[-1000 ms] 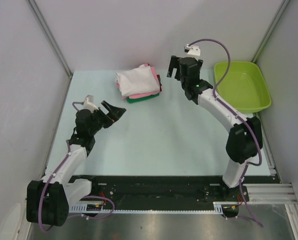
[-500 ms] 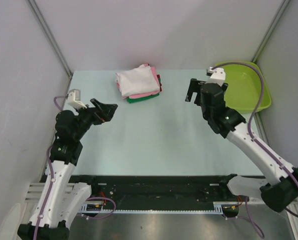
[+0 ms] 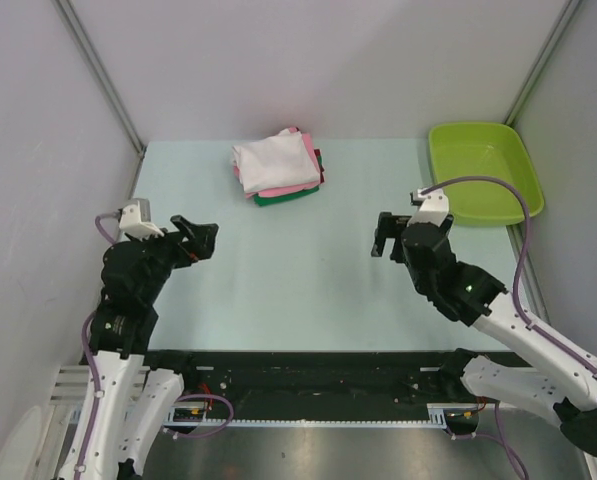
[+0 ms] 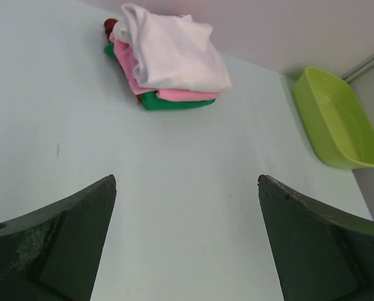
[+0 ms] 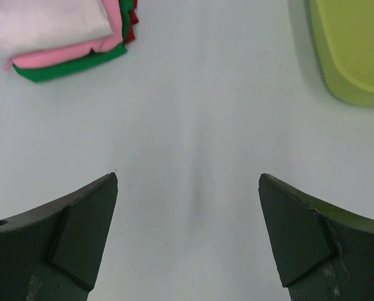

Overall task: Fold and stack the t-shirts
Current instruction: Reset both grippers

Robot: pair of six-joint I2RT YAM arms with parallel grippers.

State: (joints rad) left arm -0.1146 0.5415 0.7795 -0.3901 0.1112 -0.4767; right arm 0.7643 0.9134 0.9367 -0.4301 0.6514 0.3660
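Note:
A stack of folded t-shirts lies at the back middle of the table: white on top, pink under it, dark red at the far side, green at the bottom. It also shows in the left wrist view and at the top left of the right wrist view. My left gripper is open and empty, above the table's left side, well short of the stack. My right gripper is open and empty, above the table's right middle, also away from the stack.
A lime-green plastic tub stands at the back right corner, empty; it shows in the left wrist view and the right wrist view. Grey walls enclose the table on the left, back and right.
Both arms have moved away from the stack. The right gripper moved from beside the stack to the right middle. The left gripper moved left and up.

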